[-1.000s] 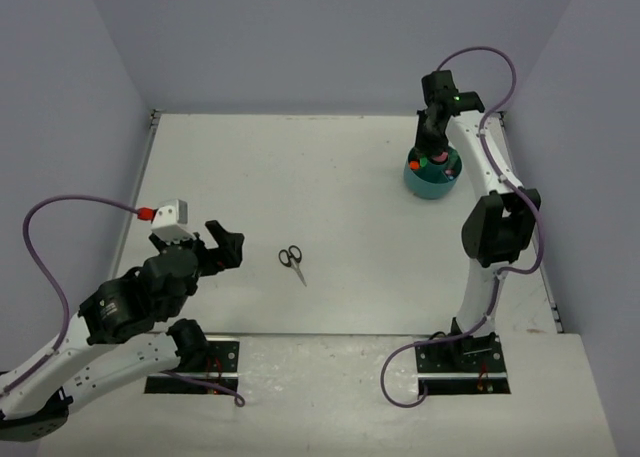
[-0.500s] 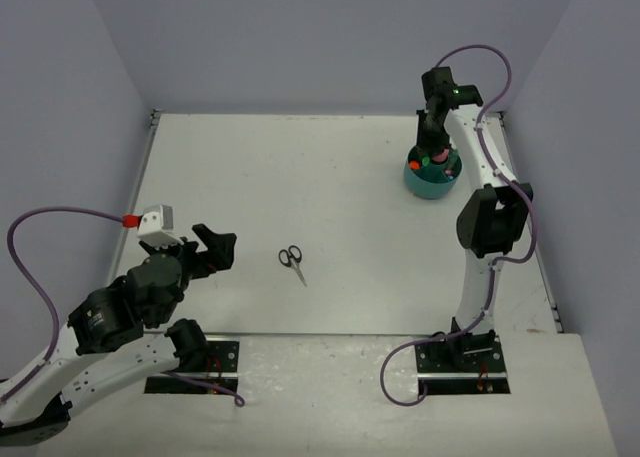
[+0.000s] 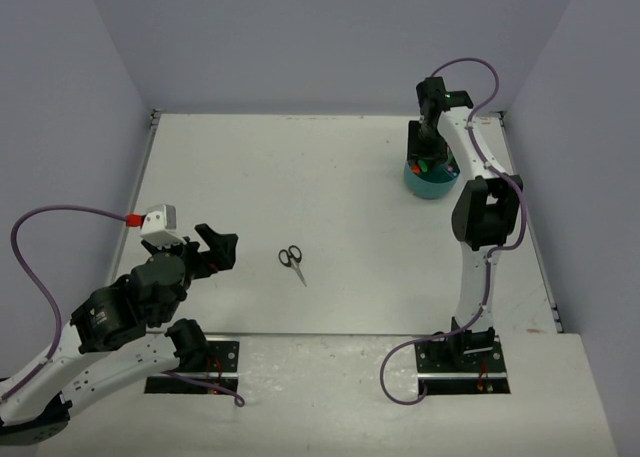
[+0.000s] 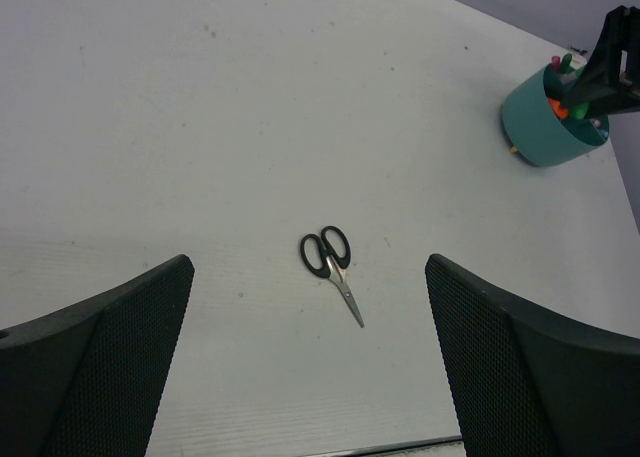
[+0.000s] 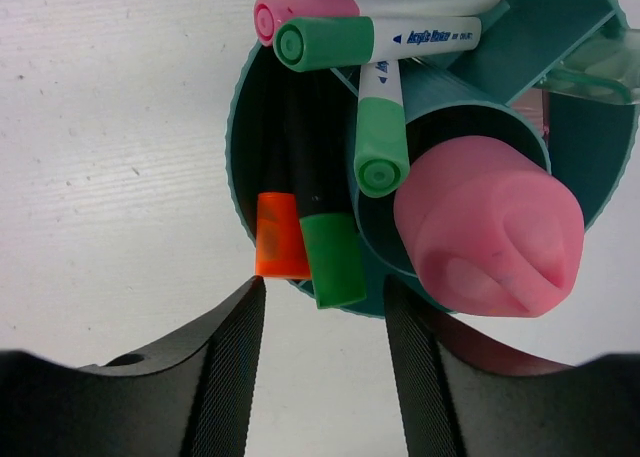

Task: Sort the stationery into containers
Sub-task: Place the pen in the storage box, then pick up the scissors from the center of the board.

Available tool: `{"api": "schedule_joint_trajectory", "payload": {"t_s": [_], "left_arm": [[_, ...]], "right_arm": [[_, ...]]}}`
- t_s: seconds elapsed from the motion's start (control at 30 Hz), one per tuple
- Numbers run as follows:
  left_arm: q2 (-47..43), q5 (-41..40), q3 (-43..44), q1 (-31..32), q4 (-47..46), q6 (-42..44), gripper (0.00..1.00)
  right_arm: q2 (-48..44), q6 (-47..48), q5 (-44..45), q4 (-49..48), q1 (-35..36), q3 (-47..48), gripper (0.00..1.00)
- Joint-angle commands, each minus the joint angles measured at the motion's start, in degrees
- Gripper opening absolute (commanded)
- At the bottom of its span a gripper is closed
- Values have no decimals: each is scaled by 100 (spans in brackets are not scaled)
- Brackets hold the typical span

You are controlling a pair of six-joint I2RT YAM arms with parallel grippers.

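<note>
The right gripper (image 5: 322, 295), fingers spread and holding nothing, hung just over the teal organizer (image 5: 240, 127), close beside the leaning orange highlighter (image 5: 278, 239) and green highlighter (image 5: 330, 257); a careless lift might snag one. The black-handled scissors (image 4: 327, 257) lay flat mid-table ahead of the left gripper (image 4: 308, 265), also spread.
</note>
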State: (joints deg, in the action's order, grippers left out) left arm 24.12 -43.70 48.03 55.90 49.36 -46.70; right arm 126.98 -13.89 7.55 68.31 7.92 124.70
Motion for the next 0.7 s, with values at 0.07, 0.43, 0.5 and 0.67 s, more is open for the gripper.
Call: {"api": "schedule_joint_trajectory", "payload": {"t_s": [0.07, 0.43, 0.5, 0.67], "left_arm": [[5, -100, -22, 0, -143, 126, 100], [145, -112, -48, 0, -171, 94, 100], [309, -154, -25, 0, -89, 13, 100], [1023, -202, -11, 0, 220, -758, 100]], "right_arm": [[-353, 42, -147, 38, -19, 231, 59], [-2367, -96, -53, -607, 674, -1077, 64], [-2874, -92, 162, -898, 997, -1565, 68], [-4506, -94, -3, -1976, 1984, -3379, 77]]}}
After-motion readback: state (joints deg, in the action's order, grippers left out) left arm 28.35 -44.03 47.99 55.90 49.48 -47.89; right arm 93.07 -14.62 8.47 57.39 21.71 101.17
